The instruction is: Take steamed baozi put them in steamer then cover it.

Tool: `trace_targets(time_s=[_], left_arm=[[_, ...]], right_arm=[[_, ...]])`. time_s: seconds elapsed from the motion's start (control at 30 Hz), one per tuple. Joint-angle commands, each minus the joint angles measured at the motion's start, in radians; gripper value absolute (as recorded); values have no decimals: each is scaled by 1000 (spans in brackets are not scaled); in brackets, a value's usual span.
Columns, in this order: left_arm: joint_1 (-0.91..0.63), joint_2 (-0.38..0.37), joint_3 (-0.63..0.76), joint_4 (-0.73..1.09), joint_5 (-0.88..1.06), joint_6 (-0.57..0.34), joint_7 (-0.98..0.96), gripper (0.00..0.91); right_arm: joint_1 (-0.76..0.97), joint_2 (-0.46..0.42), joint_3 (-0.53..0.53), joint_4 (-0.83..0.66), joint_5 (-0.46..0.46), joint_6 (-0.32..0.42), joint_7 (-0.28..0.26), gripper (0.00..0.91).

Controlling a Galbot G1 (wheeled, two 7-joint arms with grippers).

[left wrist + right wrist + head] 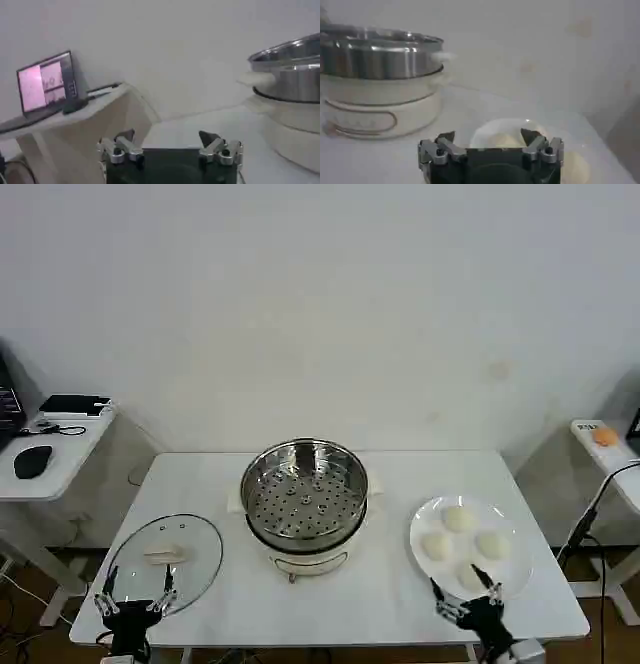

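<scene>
The steamer (pixel 305 499), a shiny steel pot with a perforated tray on a cream base, stands uncovered at the table's middle. The cover (pixel 165 556), a clear glass lid with a cream handle, lies flat to its left. Several steamed baozi (pixel 459 519) rest on a white plate (pixel 421 525) to its right. My left gripper (pixel 139 582) is open at the cover's near rim. My right gripper (pixel 463 589) is open at the plate's near edge, just before the nearest baozi (pixel 470 574). In the right wrist view my right gripper (pixel 489 140) faces a baozi (pixel 506 140), with the steamer (pixel 380 55) beyond. My left gripper (pixel 170 142) holds nothing beside the steamer (pixel 295 65).
The white table (pixel 380 604) ends just behind both grippers. A side desk (pixel 50 449) with a mouse and devices stands at the left, its screen (pixel 45 82) lit. Another small table (pixel 605 439) with a cable is at the right.
</scene>
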Motion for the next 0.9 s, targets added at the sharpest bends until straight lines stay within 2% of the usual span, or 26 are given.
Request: trace_targets(time_s=[0.03, 0.1, 0.13, 0.2, 0.27, 0.37, 0.4, 0.47, 0.5, 0.53, 0.6, 0.63, 0.8, 0.9], left_arm=[[-24, 6, -20, -5, 30, 29, 67, 907], [-30, 4, -21, -1, 28, 27, 75, 907], [-32, 3, -25, 1, 33, 27, 85, 907], [-31, 3, -29, 4, 47, 25, 95, 907], [-28, 6, -34, 3, 51, 22, 108, 907], [-28, 8, -46, -3, 67, 17, 130, 907], [-29, 6, -51, -7, 72, 16, 134, 907], [-30, 7, -54, -11, 77, 15, 136, 907], [-31, 8, -55, -15, 82, 15, 138, 907], [-32, 8, -57, -16, 83, 15, 139, 907], [-31, 12, -63, -24, 83, 15, 143, 907], [-31, 13, -64, -25, 83, 15, 143, 907], [-28, 32, -101, -56, 80, 17, 146, 907], [-25, 41, -123, -71, 79, 18, 150, 907]], right_arm=[[100, -160, 55, -33, -72, -87, -69, 907], [138, -201, 58, -57, -116, -101, -110, 907], [187, -252, 58, -88, -147, -128, -175, 907], [249, -324, 50, -140, -186, -142, -257, 907], [305, -409, 33, -196, -259, -132, -347, 907], [416, -515, -11, -260, -348, -107, -452, 907], [464, -560, -45, -298, -369, -75, -496, 907], [527, -594, -103, -330, -377, -49, -537, 907], [605, -630, -185, -384, -389, -15, -583, 907], [614, -633, -201, -389, -390, -7, -594, 907], [812, -677, -362, -471, -381, 60, -672, 907], [856, -682, -419, -496, -381, 85, -691, 907], [1250, -670, -892, -651, -324, 173, -758, 907], [1439, -609, -1073, -747, -322, 251, -775, 907]])
